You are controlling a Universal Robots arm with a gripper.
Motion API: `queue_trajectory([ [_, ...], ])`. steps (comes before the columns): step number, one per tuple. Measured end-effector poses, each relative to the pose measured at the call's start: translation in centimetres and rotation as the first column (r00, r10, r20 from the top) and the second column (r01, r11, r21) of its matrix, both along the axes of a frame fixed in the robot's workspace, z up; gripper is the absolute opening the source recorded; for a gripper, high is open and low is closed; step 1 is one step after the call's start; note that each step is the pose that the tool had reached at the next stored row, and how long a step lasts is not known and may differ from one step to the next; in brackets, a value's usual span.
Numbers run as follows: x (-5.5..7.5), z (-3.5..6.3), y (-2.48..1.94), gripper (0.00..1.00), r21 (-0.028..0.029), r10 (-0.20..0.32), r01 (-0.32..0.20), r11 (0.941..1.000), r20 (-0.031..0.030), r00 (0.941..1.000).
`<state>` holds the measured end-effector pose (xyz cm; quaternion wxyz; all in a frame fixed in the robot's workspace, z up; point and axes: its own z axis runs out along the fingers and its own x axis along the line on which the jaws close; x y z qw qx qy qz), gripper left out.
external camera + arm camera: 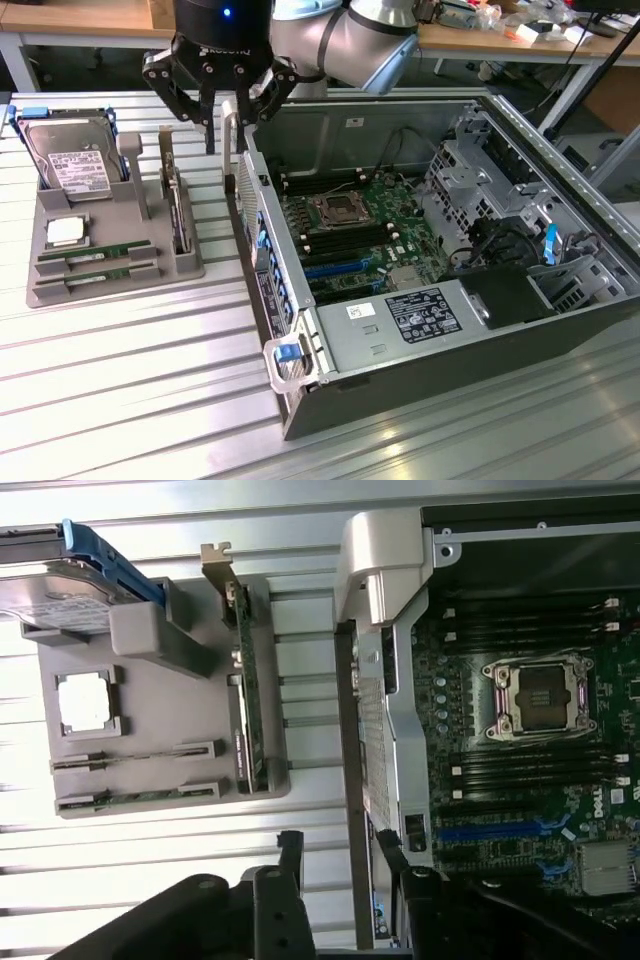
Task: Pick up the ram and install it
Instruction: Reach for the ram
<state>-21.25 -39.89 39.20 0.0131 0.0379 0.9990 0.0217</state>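
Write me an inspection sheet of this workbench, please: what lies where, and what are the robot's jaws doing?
Surface: ribbed metal table, carrying a grey tray and an open computer case.
Job's things: one ram stick and a second ram stick lie side by side in the tray; the memory slots on the motherboard look empty.
Clutter: hard drive, CPU chip and bracketed card in the same tray.
Grippers: gripper hangs above the case's wall, jaws open, holding nothing.
Cables: black cables inside the case.
Surroundings: wooden benches with odds and ends behind.
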Motion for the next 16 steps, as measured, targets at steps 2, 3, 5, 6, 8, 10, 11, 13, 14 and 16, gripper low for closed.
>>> queue_trajectory([
  [2,-0.4,-0.02,0.00,0.18,0.0000,0.000,0.000,1.0000,0.0000,1.0000],
  [3,-0.7,-0.03,0.00,0.11,0.0000,0.000,0.000,1.0000,0.0000,1.0000],
  [5,-1.0,-0.04,-0.02,0.11,0.0000,0.000,0.000,1.0000,0.0000,1.0000],
  [6,-1.1,-0.05,-0.04,0.11,0.0000,0.000,0.000,1.0000,0.0000,1.0000],
  [8,-1.3,-0.06,-0.08,0.11,0.0000,0.000,0.000,1.0000,0.0000,1.0000],
  [10,-1.4,-0.07,-0.11,0.11,0.0001,0.000,0.000,1.0000,0.0000,1.0000],
  [11,-1.5,-0.08,-0.12,0.11,0.0000,0.000,0.000,1.0000,0.0000,1.0000],
  [13,-1.6,-0.09,-0.13,0.11,0.0000,0.000,0.000,1.0000,0.0000,1.0000],
  [14,-1.6,-0.09,-0.13,0.11,0.0000,0.000,0.000,1.0000,0.0000,1.0000],
  [16,-1.7,-0.10,-0.16,0.11,0.0000,0.000,0.000,1.0000,0.0000,1.0000],
])
